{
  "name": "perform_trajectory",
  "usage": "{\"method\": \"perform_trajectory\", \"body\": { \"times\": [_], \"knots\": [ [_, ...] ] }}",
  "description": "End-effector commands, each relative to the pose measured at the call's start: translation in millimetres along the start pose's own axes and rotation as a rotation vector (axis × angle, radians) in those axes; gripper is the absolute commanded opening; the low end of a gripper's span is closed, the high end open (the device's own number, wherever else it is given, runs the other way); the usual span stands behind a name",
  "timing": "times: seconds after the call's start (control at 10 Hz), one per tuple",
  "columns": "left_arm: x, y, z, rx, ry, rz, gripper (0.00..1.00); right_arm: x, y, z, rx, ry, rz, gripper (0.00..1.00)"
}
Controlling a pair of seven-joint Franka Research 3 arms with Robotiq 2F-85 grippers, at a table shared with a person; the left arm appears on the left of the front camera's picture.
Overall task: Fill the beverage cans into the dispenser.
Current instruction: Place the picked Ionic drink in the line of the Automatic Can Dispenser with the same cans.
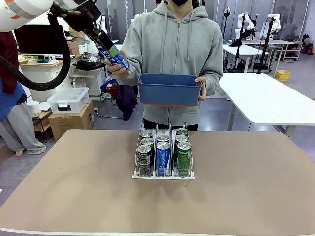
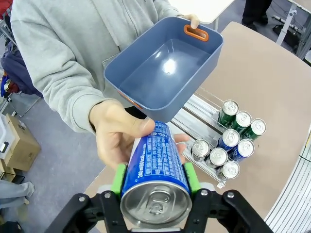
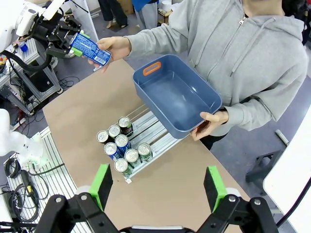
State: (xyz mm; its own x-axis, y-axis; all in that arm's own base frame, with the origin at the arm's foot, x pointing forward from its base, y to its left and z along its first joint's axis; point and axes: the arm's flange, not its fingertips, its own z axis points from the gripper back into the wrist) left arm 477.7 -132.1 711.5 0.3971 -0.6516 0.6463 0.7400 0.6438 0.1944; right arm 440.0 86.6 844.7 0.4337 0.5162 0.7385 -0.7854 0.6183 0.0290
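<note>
A: What was seen nearest?
B: The rack (image 1: 163,175), holding eight cans (image 1: 163,157).
A: And farther off?
B: At far left, a blue can (image 1: 114,56) was clamped in the left gripper (image 1: 106,47), a hand (image 1: 119,69) touching it. Its rigid, slick wall was judged best gripped mid-body. The right gripper (image 3: 158,185) was spread, empty.

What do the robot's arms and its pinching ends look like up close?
The left arm is white with an orange ring and a thick black cable. Both the left gripper and the right gripper are black, with bright green pads lining their jaws.
</note>
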Motion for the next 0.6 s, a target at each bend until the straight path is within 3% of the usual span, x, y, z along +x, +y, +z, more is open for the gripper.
{"method": "perform_trajectory", "body": {
  "times": [0.0,0.5],
  "knots": [
    [-0.4,0.6,2.5,0.009,-0.007,-0.008,0.0,-1.9,2.2,0.6,0.0,0.006,0.007,1.0],
    [-0.4,0.6,2.5,0.009,-0.007,-0.008,0.0,-1.9,2.2,0.6,0.0,0.006,0.007,1.0]
  ]
}}
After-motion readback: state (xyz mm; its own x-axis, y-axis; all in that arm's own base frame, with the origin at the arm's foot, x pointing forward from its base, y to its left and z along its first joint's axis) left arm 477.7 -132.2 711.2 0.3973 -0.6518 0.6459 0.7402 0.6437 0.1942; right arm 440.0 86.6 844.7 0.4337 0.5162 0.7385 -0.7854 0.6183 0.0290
